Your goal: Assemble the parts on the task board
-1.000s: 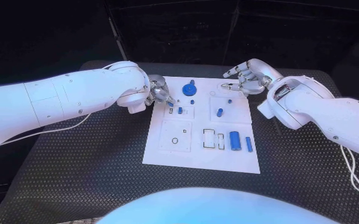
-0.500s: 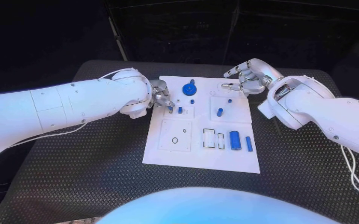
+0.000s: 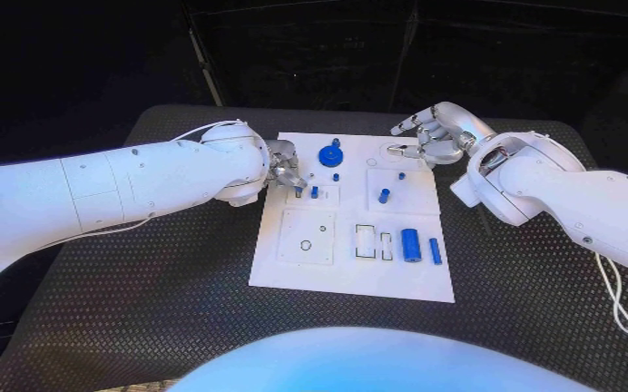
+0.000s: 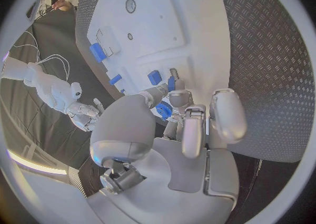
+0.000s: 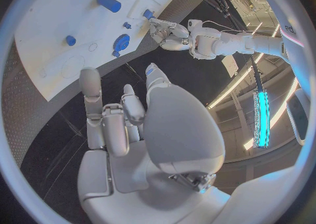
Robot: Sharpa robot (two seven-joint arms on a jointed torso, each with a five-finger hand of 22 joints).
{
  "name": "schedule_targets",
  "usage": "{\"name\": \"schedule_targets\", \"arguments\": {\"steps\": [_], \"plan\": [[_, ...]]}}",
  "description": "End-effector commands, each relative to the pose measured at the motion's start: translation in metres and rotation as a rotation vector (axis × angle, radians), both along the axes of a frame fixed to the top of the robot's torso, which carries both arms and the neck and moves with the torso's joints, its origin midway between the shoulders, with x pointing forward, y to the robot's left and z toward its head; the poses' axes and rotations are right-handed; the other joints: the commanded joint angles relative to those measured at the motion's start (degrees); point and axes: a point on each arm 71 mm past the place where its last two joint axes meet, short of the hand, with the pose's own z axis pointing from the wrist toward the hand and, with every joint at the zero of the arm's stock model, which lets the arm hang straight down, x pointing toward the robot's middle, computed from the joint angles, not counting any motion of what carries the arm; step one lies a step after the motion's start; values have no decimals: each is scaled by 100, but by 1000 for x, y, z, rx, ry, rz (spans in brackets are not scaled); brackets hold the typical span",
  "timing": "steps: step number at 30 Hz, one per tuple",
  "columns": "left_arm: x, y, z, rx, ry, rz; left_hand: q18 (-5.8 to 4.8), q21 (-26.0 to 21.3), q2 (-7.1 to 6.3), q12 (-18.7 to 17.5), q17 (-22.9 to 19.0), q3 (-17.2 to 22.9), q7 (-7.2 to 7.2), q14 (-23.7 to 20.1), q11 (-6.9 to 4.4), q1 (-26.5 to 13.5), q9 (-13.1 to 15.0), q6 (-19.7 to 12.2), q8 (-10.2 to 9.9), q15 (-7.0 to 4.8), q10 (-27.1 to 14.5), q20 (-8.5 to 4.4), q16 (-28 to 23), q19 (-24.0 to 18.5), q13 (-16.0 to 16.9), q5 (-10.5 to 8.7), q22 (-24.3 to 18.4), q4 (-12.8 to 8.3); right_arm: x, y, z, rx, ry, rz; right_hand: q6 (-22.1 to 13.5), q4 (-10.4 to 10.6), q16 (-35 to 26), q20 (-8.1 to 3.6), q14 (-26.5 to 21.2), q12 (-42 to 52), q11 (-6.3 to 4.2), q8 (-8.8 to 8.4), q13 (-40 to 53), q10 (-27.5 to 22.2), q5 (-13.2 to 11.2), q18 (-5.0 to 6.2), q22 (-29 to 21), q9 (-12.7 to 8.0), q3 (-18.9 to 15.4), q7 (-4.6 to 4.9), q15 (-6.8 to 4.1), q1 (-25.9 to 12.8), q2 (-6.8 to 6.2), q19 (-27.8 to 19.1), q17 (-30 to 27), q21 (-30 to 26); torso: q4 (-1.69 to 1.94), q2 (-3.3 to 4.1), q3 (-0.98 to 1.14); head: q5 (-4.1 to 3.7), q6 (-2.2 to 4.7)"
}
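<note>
The black worktop [image 3: 157,274] carries the white task board [image 3: 353,269]. The left hand [image 3: 283,172] reaches over the board's left edge, fingers [image 4: 173,83] touching a small blue part [image 4: 155,77]; grip unclear. The right hand [image 3: 436,138] hovers at the far right corner, fingers spread, holding nothing.

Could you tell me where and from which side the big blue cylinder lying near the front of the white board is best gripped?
The blue cylinder lies flat on the task board, long axis running front to back. I would come straight down and pinch its middle across the round sides; the slim blue bar to its right leaves little room there.
</note>
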Motion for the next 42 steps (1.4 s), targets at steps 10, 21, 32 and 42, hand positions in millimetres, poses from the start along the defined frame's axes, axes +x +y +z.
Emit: {"name": "schedule_targets", "arguments": {"steps": [10,21,32,42], "plan": [[-2,1,-3,55,43,-49,-54,40,47,13,1493,506,-38,601,-50,-4,9,10,38,-41,77,-39,8,13,-7,20,22,-479,0,1,1,2,0,8,-34,3,-30,-2,329,-6,3,39,-6,-24,35,48,-1,-8,-37,0,-38,-33,26,-49,366,-31,5,-3,2,-9,-19],[-3,1,-4,66,59,-59,-53,35,45,16,1490,515,-38,600,-50,-6,11,6,43,-41,78,-39,6,11,-3,20,16,-480,0,1,1,2,0,9,-34,3,-30,-2,329,-6,3,39,-6,-24,35,48,-1,-8,-37,0,-38,-33,26,-49,366,-31,6,-4,2,-7,-33],[-4,2,-5,76,74,-66,-57,45,39,18,1492,532,-40,600,-52,-10,16,0,56,-42,77,-40,7,15,-2,20,32,-484,0,1,1,1,1,9,-34,3,-30,-2,329,-6,3,39,-6,-24,35,48,-1,-8,-37,0,-38,-33,26,-49,366,-31,5,-3,2,4,-42],[-3,2,-6,77,83,-67,-59,50,-4,34,1497,555,-49,602,-57,-52,38,14,114,-45,87,-42,10,16,10,18,43,-482,0,1,1,1,1,9,-33,2,-33,-3,329,-5,3,42,-6,-25,37,48,-2,-7,-42,-1,-38,-36,30,-47,363,-34,5,-2,5,2,-42]]}}
